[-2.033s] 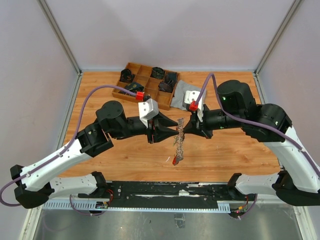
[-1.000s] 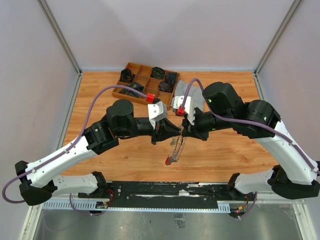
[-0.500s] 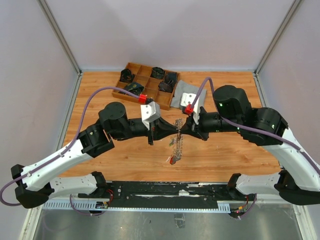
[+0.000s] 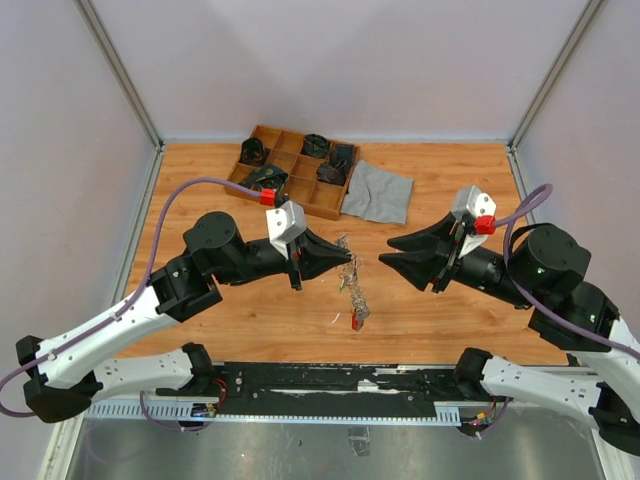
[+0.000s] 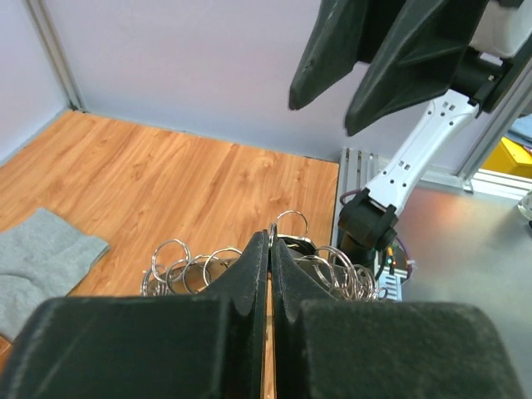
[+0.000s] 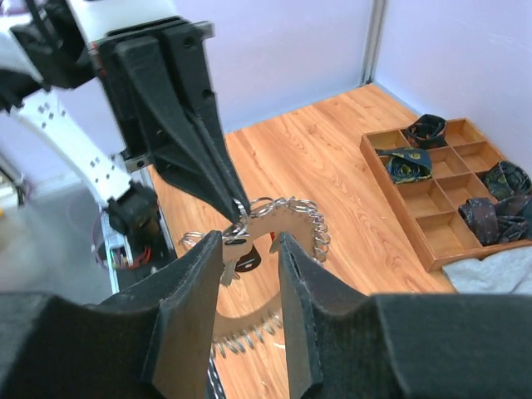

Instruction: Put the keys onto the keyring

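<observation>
Keyring [image 4: 352, 290] of silver metal, a dangling cluster of small rings and keys, hangs over the middle of the wooden table [image 4: 450, 180]. From its left, the left gripper [image 4: 343, 262] has its black fingers clamped together on the top ring (a red-tagged key [image 4: 355, 322] sits at the bottom end). To its right, the right gripper [image 4: 386, 252] stands clear, fingers apart.
</observation>
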